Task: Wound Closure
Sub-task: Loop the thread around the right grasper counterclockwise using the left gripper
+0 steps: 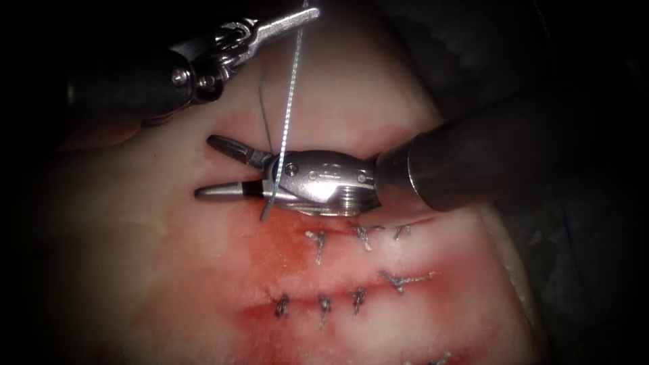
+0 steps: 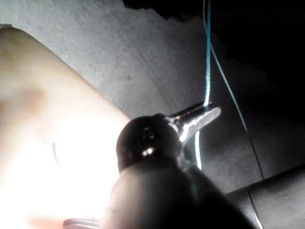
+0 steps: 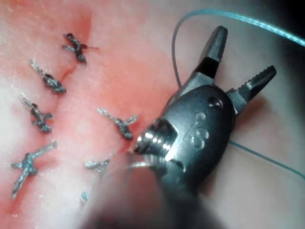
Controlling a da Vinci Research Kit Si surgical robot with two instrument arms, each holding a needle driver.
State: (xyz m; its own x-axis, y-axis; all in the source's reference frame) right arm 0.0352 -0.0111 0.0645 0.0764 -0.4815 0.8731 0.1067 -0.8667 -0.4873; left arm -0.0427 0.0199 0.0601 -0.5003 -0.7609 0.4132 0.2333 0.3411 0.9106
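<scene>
In the endoscope view we see the left tool (image 1: 297, 19) coming in from the upper left, with its fingers closed on the thread (image 1: 289, 101) near the upper edge. From there the thread runs almost straight down, passes in front of the wrist of the right tool (image 1: 220, 169), and bends back just below it to pass behind the tool. A second, darker strand of thread lies to the left of the first one and goes down behind the right tool. The right tool enters from the right and lies nearly level above the tissue, with its fingers wide apart and pointing to the left; they hold nothing, and the thread crosses in front of their base, not between the tips. We cannot find the needle, so we cannot tell where it is. Below the right tool, the tissue carries several tied stitches (image 1: 321, 245) with short cut ends, set in rows along the cut (image 1: 304, 303), and red fluid (image 1: 284, 243) stains the tissue around them. In the left wrist view the left tool (image 2: 207, 114) grips the thread (image 2: 208, 57), which rises straight from the closed fingers. In the right wrist view the right tool (image 3: 240, 59) has its fingers spread wide, the thread (image 3: 248, 19) curves past them without touching the tips, and the stitches (image 3: 119, 121) lie beside it on the tissue (image 3: 143, 47).
</scene>
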